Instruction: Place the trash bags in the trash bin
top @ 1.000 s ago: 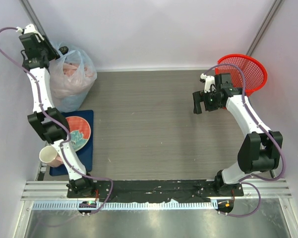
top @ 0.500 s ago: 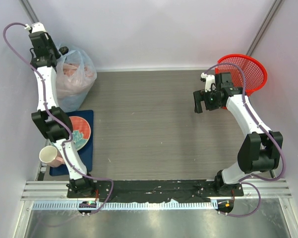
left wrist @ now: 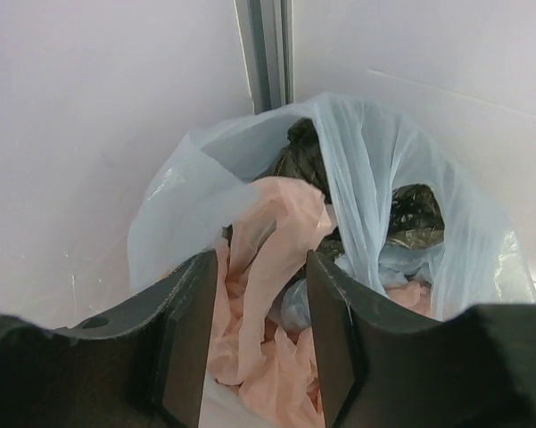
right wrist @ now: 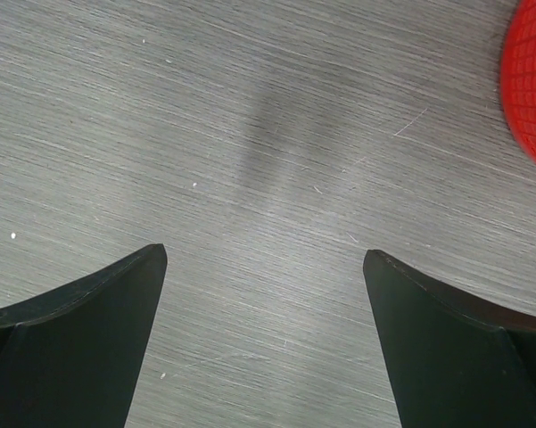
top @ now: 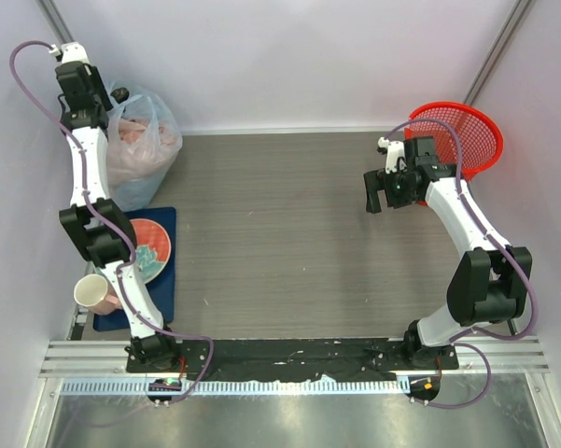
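Observation:
The pale-pink trash bag (left wrist: 276, 223) lies crumpled inside the bigger bluish-clear bag (left wrist: 375, 169) at the back left corner, showing as pink lumps in the top view (top: 131, 140). My left gripper (left wrist: 261, 263) hangs just above that bag's mouth, open, with a strip of the pink bag rising between its fingers; in the top view it is at the bag's top (top: 110, 96). The red mesh trash bin (top: 457, 131) stands at the back right, and its edge shows in the right wrist view (right wrist: 531, 89). My right gripper (top: 373, 191) is open and empty over bare table (right wrist: 263, 254), left of the bin.
The bluish-clear bag (top: 154, 117) leans in the corner between two walls. Dark crumpled pieces (left wrist: 416, 214) lie in it beside the pink bag. A patterned plate (top: 147, 247) on a blue mat (top: 163, 219) and a mug (top: 95, 294) sit at the left.
My left wrist has swung to the right, over the mouth of the bluish bag. The right arm has not moved.

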{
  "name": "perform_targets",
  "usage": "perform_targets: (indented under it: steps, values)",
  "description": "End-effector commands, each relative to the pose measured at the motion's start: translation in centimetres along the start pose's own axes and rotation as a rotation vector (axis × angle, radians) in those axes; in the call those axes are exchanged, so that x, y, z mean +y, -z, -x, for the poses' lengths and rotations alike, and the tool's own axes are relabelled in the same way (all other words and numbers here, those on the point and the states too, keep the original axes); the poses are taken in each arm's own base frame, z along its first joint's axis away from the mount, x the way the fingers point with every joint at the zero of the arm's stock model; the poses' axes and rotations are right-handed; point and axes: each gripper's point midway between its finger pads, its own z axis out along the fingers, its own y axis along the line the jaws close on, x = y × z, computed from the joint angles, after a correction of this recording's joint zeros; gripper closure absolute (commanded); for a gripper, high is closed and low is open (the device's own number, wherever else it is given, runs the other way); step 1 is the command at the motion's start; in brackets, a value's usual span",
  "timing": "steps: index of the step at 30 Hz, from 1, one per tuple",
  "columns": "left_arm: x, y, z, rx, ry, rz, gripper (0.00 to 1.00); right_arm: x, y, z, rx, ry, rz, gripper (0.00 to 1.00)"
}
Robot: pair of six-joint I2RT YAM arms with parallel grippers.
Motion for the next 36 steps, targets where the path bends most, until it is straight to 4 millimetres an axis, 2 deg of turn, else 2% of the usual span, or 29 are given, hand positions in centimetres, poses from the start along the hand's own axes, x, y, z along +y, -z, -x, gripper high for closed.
perform_targets:
  steps: [1, 10, 13, 15, 16, 17, 19, 20, 22, 23, 24, 25, 26, 27, 29, 30, 31, 33, 36]
  values:
    - [-0.2, -0.9, 2.6, -0.112, -0.041, 0.017, 0.5, 0.2, 0.1, 0.6, -0.016, 0.011, 0.005, 0.0]
    - [0.6, -2.1, 0.4, -0.071, -0.128, 0.116, 0.52, -0.1, 0.0, 0.8, -0.015, 0.014, -0.011, 0.0]
    - [0.7, -2.6, -0.6, -0.059, -0.17, 0.135, 0.47, -0.1, -0.1, 0.6, -0.009, 0.013, -0.01, 0.01]
    - [0.5, -2.7, -0.7, -0.066, -0.199, 0.146, 0.47, -0.1, -0.1, 0.7, -0.01, 0.014, -0.01, 0.0]
    - [0.5, -2.9, -0.7, -0.072, -0.22, 0.15, 0.51, -0.2, -0.2, 0.7, -0.009, 0.012, -0.01, 0.0]
    - [0.5, -3.0, -0.5, -0.078, -0.227, 0.151, 0.59, -0.2, -0.2, 0.7, -0.009, 0.012, -0.01, 0.0]
    - [0.4, -2.8, 0.0, -0.091, -0.236, 0.16, 0.67, -0.2, -0.2, 0.9, -0.012, 0.012, -0.01, 0.0]
    - [0.4, -2.7, 0.3, -0.098, -0.24, 0.163, 0.77, -0.2, -0.1, 1.0, -0.013, 0.01, -0.01, 0.0]
    - [0.0, -2.2, 1.3, -0.133, -0.239, 0.164, 0.85, -0.3, -0.2, 1.2, -0.015, 0.01, -0.01, 0.0]
    - [0.2, -1.5, 1.6, -0.141, -0.25, 0.172, 0.97, -0.3, -0.1, 1.4, -0.018, 0.011, -0.009, 0.0]
    - [-0.3, -1.1, 1.9, -0.155, -0.258, 0.17, 1.0, -0.2, -0.1, 1.5, -0.019, 0.011, -0.006, 0.0]
    - [-0.4, -0.6, 3.0, -0.195, -0.255, 0.179, 1.0, -0.3, -0.2, 1.7, -0.019, 0.011, -0.005, 0.0]
    - [-0.7, -0.5, 2.0, -0.182, -0.279, 0.18, 1.0, -0.2, -0.2, 1.9, -0.023, 0.011, -0.002, 0.0]
    - [-0.9, 0.3, 2.9, -0.202, -0.304, 0.189, 1.0, -0.1, -0.1, 2.1, -0.026, 0.012, 0.001, 0.0]
    - [-0.4, 0.6, 2.3, -0.178, -0.325, 0.242, 1.0, -0.1, -0.1, 2.5, -0.031, 0.013, 0.006, 0.0]
    - [0.4, 1.4, 2.8, -0.182, -0.322, 0.281, 1.0, -0.1, 0.0, 2.6, -0.034, 0.012, 0.008, 0.0]
    - [0.4, 1.4, 2.0, -0.174, -0.323, 0.291, 1.0, 0.0, 0.1, 2.6, -0.033, 0.013, 0.014, 0.0]
    - [1.0, 2.2, 2.3, -0.188, -0.324, 0.31, 1.0, 0.1, 0.0, 2.4, -0.022, 0.011, 0.021, 0.0]
    - [0.6, 2.5, 1.4, -0.192, -0.336, 0.304, 1.0, 0.3, 0.0, 2.0, 0.001, 0.013, 0.035, 0.01]
